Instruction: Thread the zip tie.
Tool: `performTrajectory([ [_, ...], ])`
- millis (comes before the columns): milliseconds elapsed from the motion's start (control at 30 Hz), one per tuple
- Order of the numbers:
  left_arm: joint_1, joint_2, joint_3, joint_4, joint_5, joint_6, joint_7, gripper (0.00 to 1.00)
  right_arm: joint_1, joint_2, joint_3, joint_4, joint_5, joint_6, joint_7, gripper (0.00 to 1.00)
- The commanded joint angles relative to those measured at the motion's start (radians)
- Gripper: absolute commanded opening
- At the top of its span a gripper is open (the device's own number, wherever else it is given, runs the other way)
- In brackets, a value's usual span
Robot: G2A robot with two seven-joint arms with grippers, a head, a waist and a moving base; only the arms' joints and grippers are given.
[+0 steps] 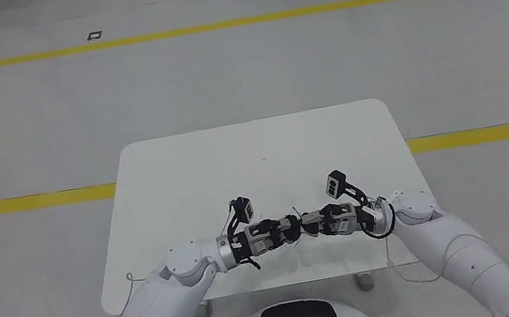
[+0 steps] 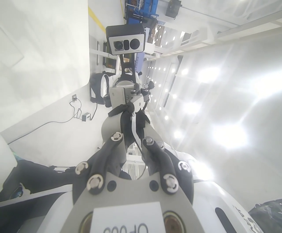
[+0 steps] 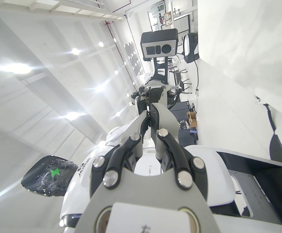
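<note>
Two arms meet tip to tip, lower centre, over table [image 1: 235, 162]: left gripper [image 1: 289, 228], right gripper [image 1: 311, 220]. Faint strand just above them, likely zip tie [image 1: 293, 210].
Left wrist: left gripper [image 2: 131, 117] tips pressed together.
Right wrist: right gripper [image 3: 151, 118] pads closed.
Feed slowly, tail square to head.

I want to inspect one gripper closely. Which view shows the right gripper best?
The right wrist view: the right gripper is close, seen from behind. The top view shows it small, tip to tip with the left gripper over the table. The left wrist view shows it head-on, partly hidden.
</note>
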Motion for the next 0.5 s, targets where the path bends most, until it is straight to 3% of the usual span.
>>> performTrajectory([
  [0,0.000,0.000,0.000,0.000,0.000,0.000,0.001,0.07,0.000,0.000,0.001,0.001,-0.002,0.001,0.001,0.00],
  [467,-0.001,0.000,0.004,0.002,-0.002,0.002,0.006,0.02,-0.001,-0.004,0.007,0.006,-0.009,0.004,0.007,0.00],
])
